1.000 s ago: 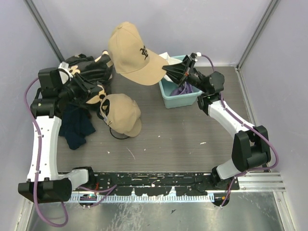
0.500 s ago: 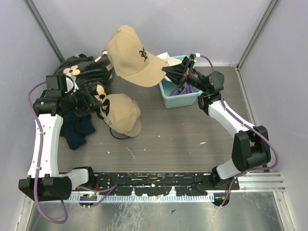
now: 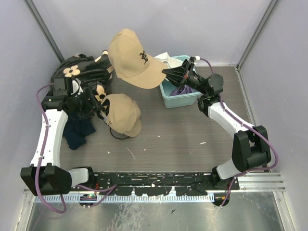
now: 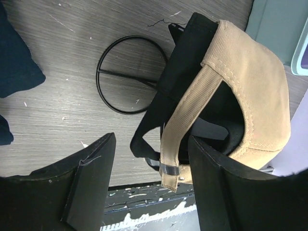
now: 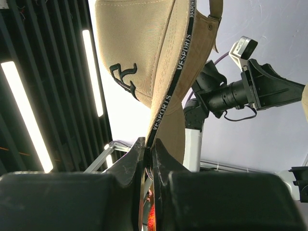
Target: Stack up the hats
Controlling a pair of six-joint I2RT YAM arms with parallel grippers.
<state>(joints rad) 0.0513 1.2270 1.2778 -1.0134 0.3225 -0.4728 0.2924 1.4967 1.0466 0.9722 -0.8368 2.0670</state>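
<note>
While two caps (image 3: pixel 122 113) sit stacked by the wide-open left hand (image 4: pixel 151 139), the right hand (image 5: pixel 148 144) grips an unstacked tan cap (image 3: pixel 132 57).

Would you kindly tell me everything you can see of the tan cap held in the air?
The tan cap is a fabric baseball cap with a rounded crown, a small black logo on the front and a curved brim. A black lettered band runs along its inner edge. The right gripper is shut on the brim's edge, holding it tilted in the air over the far side of the table. Nothing else appears to touch it.
</note>
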